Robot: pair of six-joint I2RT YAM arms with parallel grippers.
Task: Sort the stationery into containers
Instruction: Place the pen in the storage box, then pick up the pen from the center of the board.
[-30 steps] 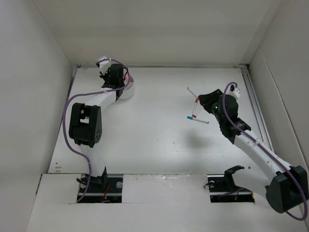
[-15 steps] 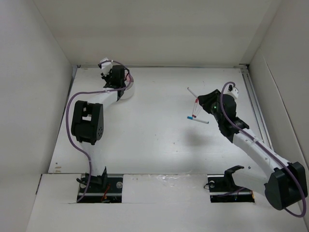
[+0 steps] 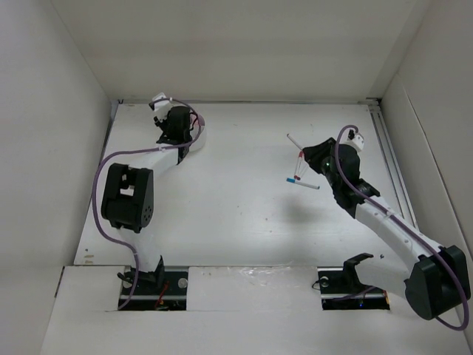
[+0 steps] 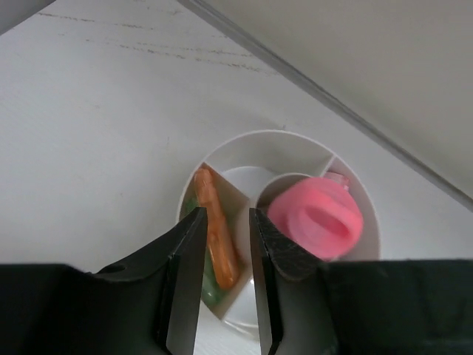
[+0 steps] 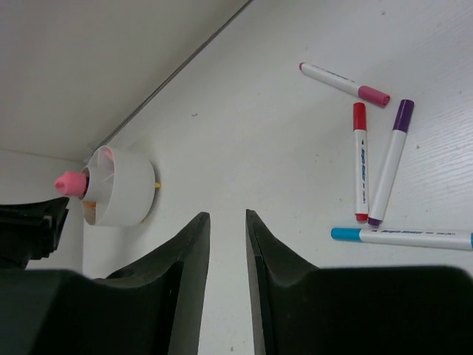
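Pens [image 5: 361, 163] lie on the surface [image 3: 244, 214] just left of the right arm's gripper [image 5: 227, 222], jaws narrowly parted and empty, well apart from the left arm [image 3: 127, 196].

Blue lettering on the pens [image 5: 360, 163], too small to read

Round white divided bowl [image 4: 284, 137] holding an orange capsule [image 4: 216, 237] and a pink-topped stubby item [image 4: 316, 218]. Well apart lie four white pens: pink-capped pen [image 5: 344, 83], red-capped pen [image 5: 360, 159], purple-capped pen [image 5: 392, 159], blue-capped pen [image 5: 403, 236].
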